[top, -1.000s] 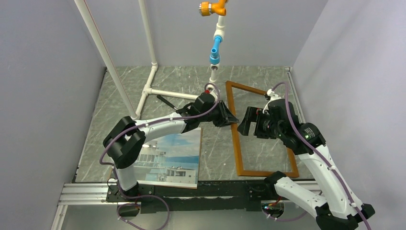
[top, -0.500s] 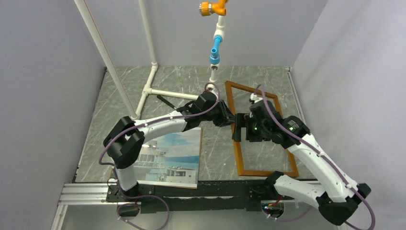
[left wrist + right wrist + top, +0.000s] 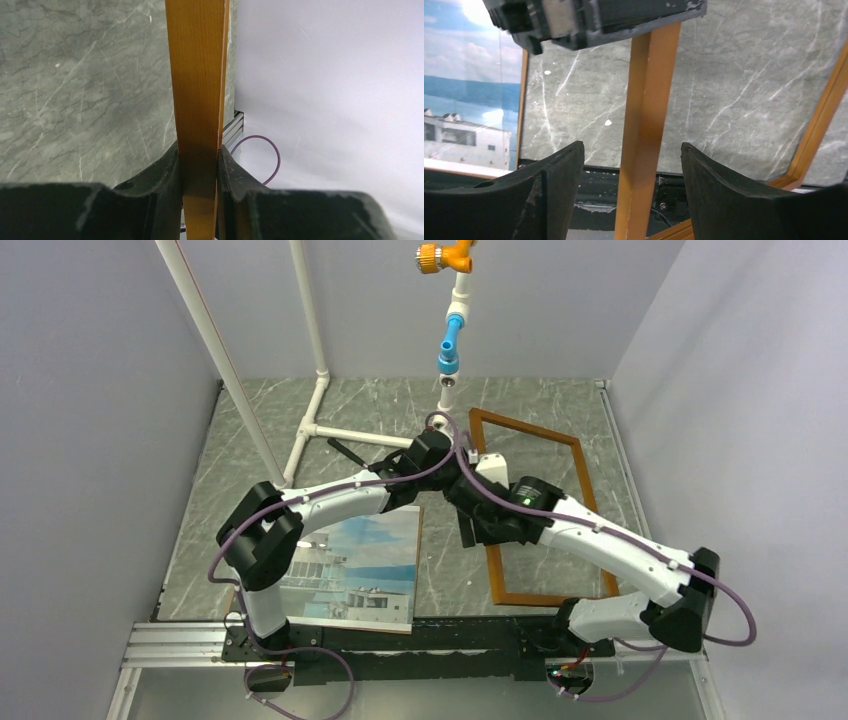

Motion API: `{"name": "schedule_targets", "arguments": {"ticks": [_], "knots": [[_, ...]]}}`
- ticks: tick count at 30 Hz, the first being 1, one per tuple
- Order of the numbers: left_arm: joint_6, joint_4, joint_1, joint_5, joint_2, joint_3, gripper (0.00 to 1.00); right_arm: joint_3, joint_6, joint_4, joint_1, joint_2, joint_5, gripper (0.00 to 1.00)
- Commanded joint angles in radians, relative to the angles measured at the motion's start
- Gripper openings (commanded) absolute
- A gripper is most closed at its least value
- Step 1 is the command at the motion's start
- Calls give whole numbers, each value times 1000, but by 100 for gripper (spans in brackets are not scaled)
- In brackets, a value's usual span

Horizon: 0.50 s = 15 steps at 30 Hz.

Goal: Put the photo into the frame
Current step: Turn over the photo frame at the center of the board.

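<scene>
no writing, label, brand mark or number can be read in any view. the photo (image 3: 360, 575) at the near left shows only a building, sea and sky, with no legible lettering on it. the frame (image 3: 527, 426) at the right is bare wood with no mark on it.
</scene>
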<state>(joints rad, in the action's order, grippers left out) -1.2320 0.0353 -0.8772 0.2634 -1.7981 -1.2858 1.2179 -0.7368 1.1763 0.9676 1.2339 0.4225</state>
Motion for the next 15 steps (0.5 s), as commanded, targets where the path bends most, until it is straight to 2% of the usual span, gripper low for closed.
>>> {"name": "schedule_targets", "arguments": {"ticks": [1,7,13,15], "knots": [[-1,14,-2,-26,13,5,0,58,-119,88,88,79,183,71],[-28,61,0,1,17,35,0,85,-240,182,166,187,317,59],[-57,118,4,23,38,77,0,86,-358,321,183,277,436,57],[-65,135,7,28,43,90,0,74,-361,323,184,290,450,53]]}}
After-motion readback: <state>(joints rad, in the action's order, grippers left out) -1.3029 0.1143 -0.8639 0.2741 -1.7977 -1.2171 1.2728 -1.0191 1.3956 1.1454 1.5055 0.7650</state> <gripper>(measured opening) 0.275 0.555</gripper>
